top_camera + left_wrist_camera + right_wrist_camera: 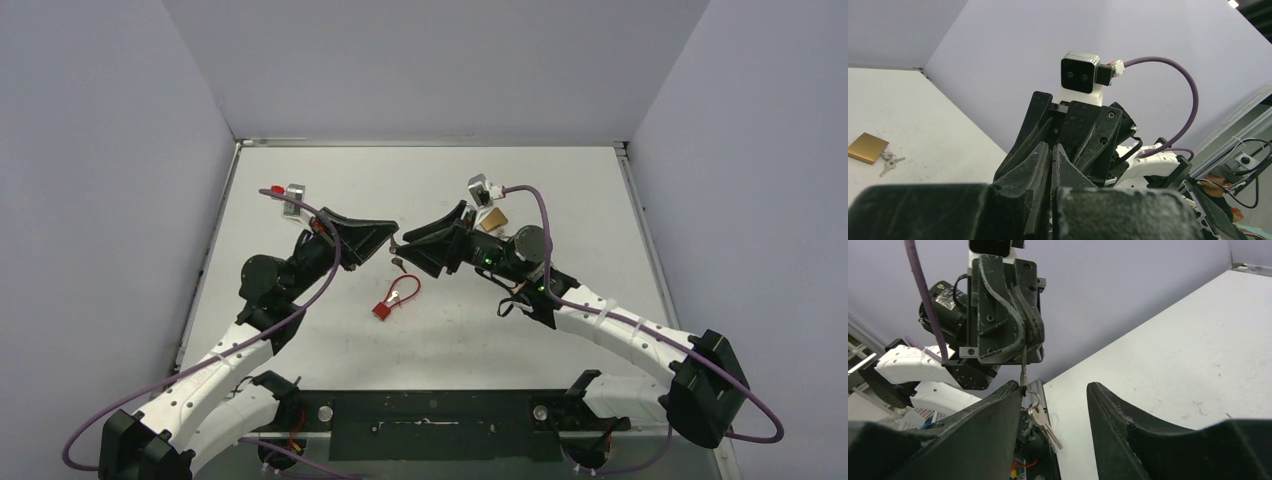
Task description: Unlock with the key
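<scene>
Key [1024, 367]: found clamped at its upper end in the shut left gripper [1023, 344], raised in the air over the middle of the table [560, 190], hanging roughly vertical in the right wrist view. Noted a ring with spare keys [1044, 424] dangling from its lower end. Found the right gripper [1054, 387] with fingers parted and the key between them, not yet gripped. Observed the key's lower end resting at the inner face of one finger, well off the middle of the gap.

Located a red padlock [383, 309] loose on the table, nearer than both grippers, thin shackle looped toward the far right. Located a brass padlock [490, 219] farther right, beside the right wrist, with its own keys alongside. Judged the red one the likelier target; cannot confirm.

Judged the step in hand as a mid-air transfer of the key from left to right. Recommended:
- Shift the right gripper sideways until the key's lower end sits midway between the fingers before closing.
- Grip the key's head itself, not the ring.
- Hold the left clamp firm until the right grip is sure, then release.
- Guard against pinching the spare keys together with the key, for fear of a tilted hold.
- Leave the blade end free for the keyhole.
- Brace the padlock before insertion, being loose and likely to slide.
</scene>
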Robot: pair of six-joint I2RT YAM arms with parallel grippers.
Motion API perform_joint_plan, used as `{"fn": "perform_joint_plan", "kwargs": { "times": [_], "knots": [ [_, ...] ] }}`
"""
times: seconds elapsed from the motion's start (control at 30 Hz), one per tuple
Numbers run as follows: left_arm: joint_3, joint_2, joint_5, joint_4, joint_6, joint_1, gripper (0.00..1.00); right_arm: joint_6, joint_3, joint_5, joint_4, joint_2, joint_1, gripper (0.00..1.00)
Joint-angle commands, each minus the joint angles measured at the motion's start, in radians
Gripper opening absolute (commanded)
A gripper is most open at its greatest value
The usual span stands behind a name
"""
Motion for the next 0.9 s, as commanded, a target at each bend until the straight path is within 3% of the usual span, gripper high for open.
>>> {"fn": "perform_joint_plan", "kwargs": {
  "times": [0.0, 0.13, 0.37, 0.57, 0.7, 0.87],
  "knots": [
    [0.036, -0.014, 0.009, 0.108, -0.045, 0.001, 0.0, 0.022, 0.063, -0.043, 0.095, 0.011, 0.022, 0.47],
    [0.026, -0.014, 0.011, 0.124, -0.045, 0.0, 0.0, 0.047, 0.065, -0.049, 0.125, 0.022, 0.027, 0.34],
    [0.013, -0.016, 0.007, 0.14, -0.052, 0.0, 0.0, 0.088, 0.074, -0.063, 0.152, 0.045, 0.026, 0.26],
    [0.008, -0.026, 0.003, 0.141, -0.051, 0.0, 0.0, 0.095, 0.08, -0.078, 0.158, 0.052, 0.027, 0.0],
    [0.006, -0.038, -0.001, 0.106, -0.039, 0.0, 0.0, 0.077, 0.086, -0.077, 0.124, 0.042, 0.024, 0.0],
    [0.021, -0.083, -0.014, -0.047, 0.018, 0.002, 0.34, 0.022, 0.114, -0.12, 0.017, 0.026, 0.014, 0.0]
  ]
}}
